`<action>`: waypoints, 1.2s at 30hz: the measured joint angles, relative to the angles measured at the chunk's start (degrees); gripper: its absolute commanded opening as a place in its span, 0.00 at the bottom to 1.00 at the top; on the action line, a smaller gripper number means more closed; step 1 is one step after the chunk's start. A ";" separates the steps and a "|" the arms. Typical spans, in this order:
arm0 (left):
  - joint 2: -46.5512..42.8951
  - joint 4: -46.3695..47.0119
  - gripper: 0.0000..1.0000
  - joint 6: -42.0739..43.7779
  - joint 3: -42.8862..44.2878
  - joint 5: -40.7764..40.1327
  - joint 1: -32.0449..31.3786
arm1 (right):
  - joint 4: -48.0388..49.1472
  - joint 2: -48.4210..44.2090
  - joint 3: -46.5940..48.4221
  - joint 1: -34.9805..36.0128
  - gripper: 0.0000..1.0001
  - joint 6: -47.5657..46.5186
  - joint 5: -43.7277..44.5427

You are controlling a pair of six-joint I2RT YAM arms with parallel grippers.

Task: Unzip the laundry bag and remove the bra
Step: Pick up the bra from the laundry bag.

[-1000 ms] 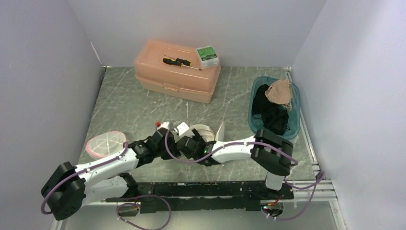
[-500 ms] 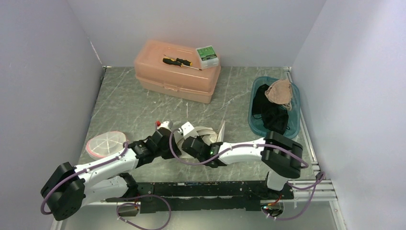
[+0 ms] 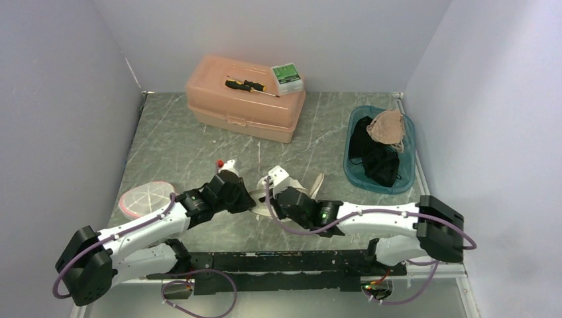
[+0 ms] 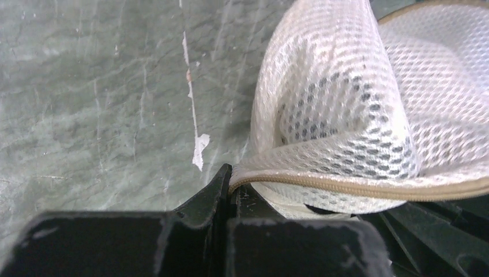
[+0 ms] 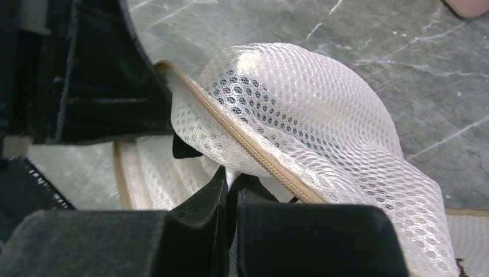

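The laundry bag (image 3: 309,189) is white mesh with a tan zipper (image 4: 357,187) and sits between my two grippers at the table's near middle. My left gripper (image 4: 232,186) (image 3: 250,199) is shut on the bag's edge right at the end of the zipper tape. Pinching a fold of mesh just under the zipper (image 5: 242,138), my right gripper (image 5: 232,180) (image 3: 272,201) is shut too. The mesh bulges up between them. Something dark (image 5: 185,149) shows inside the bag; I cannot tell whether it is the bra.
A peach toolbox (image 3: 245,99) at the back carries a screwdriver (image 3: 250,86) and a green box (image 3: 287,76). A teal basin (image 3: 396,189) at the right holds black and beige garments. A round pink-lidded container (image 3: 147,199) lies at the left.
My right gripper has shut on the bag's mesh and its arm has swung out to the right. The left gripper, still shut, has shifted slightly away from the near edge; the bag is pulled between them.
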 measured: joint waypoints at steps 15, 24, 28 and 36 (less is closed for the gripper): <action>1.20 -6.60 0.03 2.14 9.66 -4.35 -0.26 | 5.14 -11.34 -9.20 -0.13 0.00 -2.19 -2.93; 4.48 -7.10 0.03 3.41 12.72 -3.91 -0.02 | 7.61 -14.75 -12.09 -0.20 0.00 -4.50 -4.44; 8.24 -6.80 0.03 3.41 14.32 -2.27 0.44 | 8.04 -15.04 -12.90 -0.28 0.00 -6.49 -6.86; 12.11 -6.73 0.03 4.83 20.92 0.85 0.63 | 8.41 -14.97 -13.00 -0.48 0.00 -9.16 -9.60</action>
